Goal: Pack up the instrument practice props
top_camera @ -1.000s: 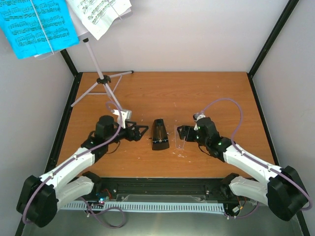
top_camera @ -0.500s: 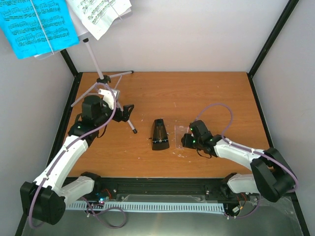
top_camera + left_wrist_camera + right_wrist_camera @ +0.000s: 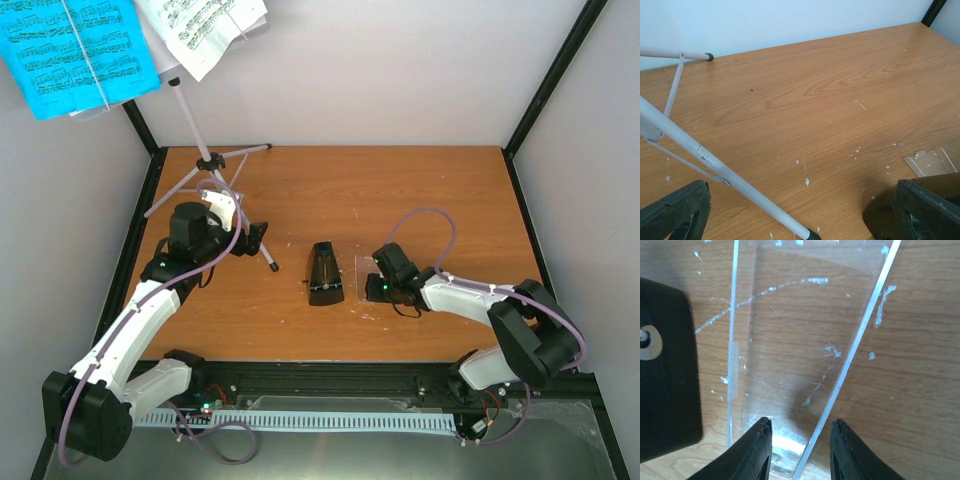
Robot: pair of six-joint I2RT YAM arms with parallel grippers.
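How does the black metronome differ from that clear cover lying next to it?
The metronome is black and solid; the cover is see-through, showing the wood beneath. The right gripper straddles one edge of the cover, while the metronome is untouched. Both sit on the table, side by side.

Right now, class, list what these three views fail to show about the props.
Top view: blue music sheet and white music sheet run off the top edge, hiding the music stand top.
Right wrist: metronome cut by left edge; whether right end effector grips clear cover lost at bottom edge.
Left wrist: of the stand, only the legs show.
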